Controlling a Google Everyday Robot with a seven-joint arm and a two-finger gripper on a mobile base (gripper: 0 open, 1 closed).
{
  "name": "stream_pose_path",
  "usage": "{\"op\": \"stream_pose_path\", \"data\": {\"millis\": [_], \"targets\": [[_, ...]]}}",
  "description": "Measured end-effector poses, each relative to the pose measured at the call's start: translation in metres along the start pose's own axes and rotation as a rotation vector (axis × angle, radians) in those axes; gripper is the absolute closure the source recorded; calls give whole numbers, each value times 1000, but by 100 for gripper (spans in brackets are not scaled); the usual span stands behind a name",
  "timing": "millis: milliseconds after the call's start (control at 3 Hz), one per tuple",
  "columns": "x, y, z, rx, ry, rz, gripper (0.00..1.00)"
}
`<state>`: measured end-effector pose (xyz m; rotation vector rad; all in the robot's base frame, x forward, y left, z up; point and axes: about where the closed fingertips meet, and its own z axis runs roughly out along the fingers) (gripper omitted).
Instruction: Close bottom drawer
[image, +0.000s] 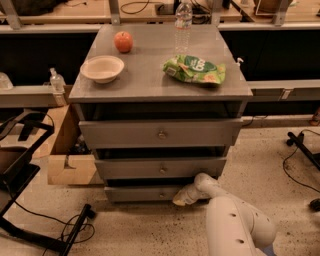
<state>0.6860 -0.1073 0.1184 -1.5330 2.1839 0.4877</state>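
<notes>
The gripper (183, 198), clenched or released I cannot tell, is low at the right end of the bottom drawer (142, 193), whose front lies just beyond it.

1. Warm indoor light falls from above. The counter (150, 80) top is the brightest grey surface and shows no hard glare.
2. Deep shadow fills the gaps above each drawer front and the recesses on both sides behind the counter.
3. The bottom drawer (135, 193) lies in the dimmest band, shaded by the fronts above it.
4. The tool (182, 198), low at that drawer's front near its right end, looks pale yellowish in the shade. The white arm (235, 227) behind it catches much more light.
5. The bowl (102, 67) casts only a short, soft shadow.
6. The speckled floor (150, 230) is evenly lit.
7. Seen from high up, the counter's sides taper downward.
</notes>
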Motion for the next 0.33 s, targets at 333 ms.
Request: {"op": "stream_pose_path", "data": {"millis": [333], "targets": [[0, 0, 0, 0, 0, 0, 100]]}}
